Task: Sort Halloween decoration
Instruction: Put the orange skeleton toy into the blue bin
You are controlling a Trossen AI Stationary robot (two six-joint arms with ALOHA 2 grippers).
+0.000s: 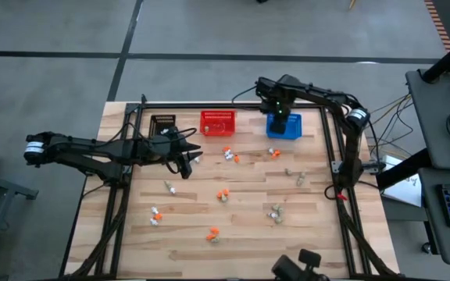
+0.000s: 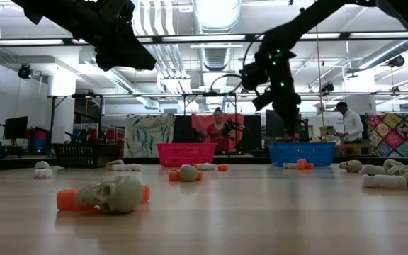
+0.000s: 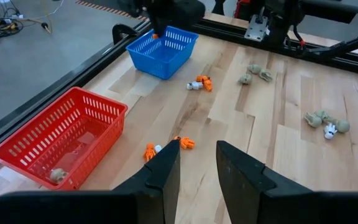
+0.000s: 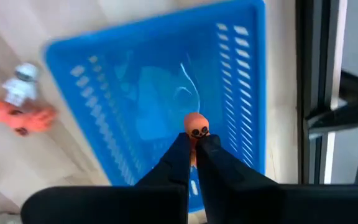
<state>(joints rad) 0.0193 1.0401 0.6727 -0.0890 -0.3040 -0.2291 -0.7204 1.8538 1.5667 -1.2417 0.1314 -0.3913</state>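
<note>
My right gripper (image 4: 196,140) is shut on a tiny orange trinket (image 4: 196,124) with a dark face, held above the blue mesh basket (image 4: 166,93); in the high view it hovers over that basket (image 1: 283,129) at the far right. My left gripper (image 3: 197,148) is open and empty, raised above the table near the black basket (image 1: 163,123) and the red basket (image 3: 61,146). Orange, white and beige-grey trinkets (image 1: 222,193) lie scattered on the wooden table. My right gripper pinches the orange trinket's lower end (image 4: 195,138) between its two fingertips, coming from above and pointing down. The trinket's round faced end sticks out past the fingertips. It hangs clear above the inside of the blue basket.
The three baskets stand in a row along the far edge. A beige trinket (image 3: 58,176) lies in the red basket. A skull-shaped trinket on an orange piece (image 2: 112,195) lies near the front. A black metal frame (image 1: 330,156) borders the table. People stand in the room beyond (image 2: 347,124).
</note>
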